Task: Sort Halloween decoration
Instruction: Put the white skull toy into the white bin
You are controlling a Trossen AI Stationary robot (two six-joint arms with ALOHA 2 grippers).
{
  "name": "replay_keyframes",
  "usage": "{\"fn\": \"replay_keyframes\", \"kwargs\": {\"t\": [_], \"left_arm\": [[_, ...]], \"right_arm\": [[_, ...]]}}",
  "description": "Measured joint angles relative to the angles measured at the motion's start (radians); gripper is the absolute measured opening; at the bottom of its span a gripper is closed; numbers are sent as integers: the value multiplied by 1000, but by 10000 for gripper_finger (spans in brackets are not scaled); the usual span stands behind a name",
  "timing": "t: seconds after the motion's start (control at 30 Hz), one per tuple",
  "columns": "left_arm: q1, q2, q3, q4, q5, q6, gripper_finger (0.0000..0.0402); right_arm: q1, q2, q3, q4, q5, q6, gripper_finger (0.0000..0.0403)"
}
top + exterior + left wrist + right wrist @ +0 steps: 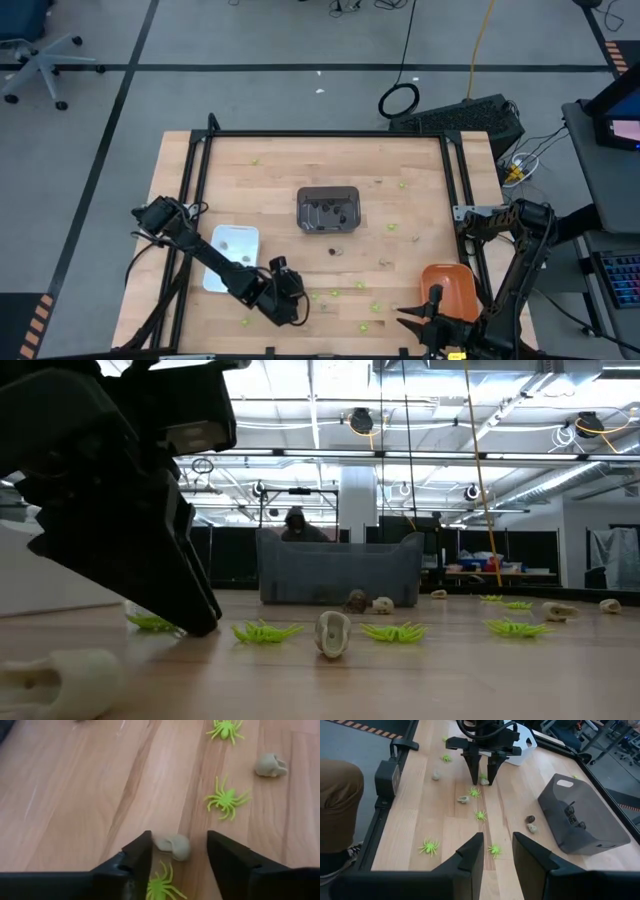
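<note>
Lime-green spiders such as point(226, 800), tan skulls such as point(270, 765) and one dark trinket point(530, 819) lie loose on the wooden table. My left gripper point(179, 854), near the table's front edge point(292, 303), is open, its fingertips down at the table on either side of one tan skull point(175, 846). A green spider point(161, 887) lies just left of that skull, between the fingers. My right gripper point(496, 851) is open with nothing between its fingers; it hangs above the table at the front right point(425, 320), beside the orange tray point(450, 287). My left gripper straddles the tan skull, slanting down from above. The skull's one side point(157, 841) lies right against the inner face of one finger point(142, 851), and I cannot tell whether they touch. A gap shows between the skull and the other finger. The skull rests on the table.
A dark grey tray point(328, 208) with dark trinkets stands mid-table, and a white tray point(232, 250) lies behind the left arm. More spiders and skulls are scattered across the front half. A person's trouser leg point(340, 805) shows beside the table's edge.
</note>
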Motion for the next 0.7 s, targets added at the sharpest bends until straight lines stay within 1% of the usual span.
{"fn": "replay_keyframes", "kwargs": {"t": [0.2,0.37,0.5,0.7], "left_arm": [[2,1,0,-2,1,31,105],[2,1,0,-4,5,59,66],[2,1,0,-5,9,60,56],[2,1,0,-5,10,60,54]], "right_arm": [[0,0,0,0,0,0,91],[0,0,0,0,0,0,91],[0,0,0,0,0,0,91],[0,0,0,0,0,0,91]]}}
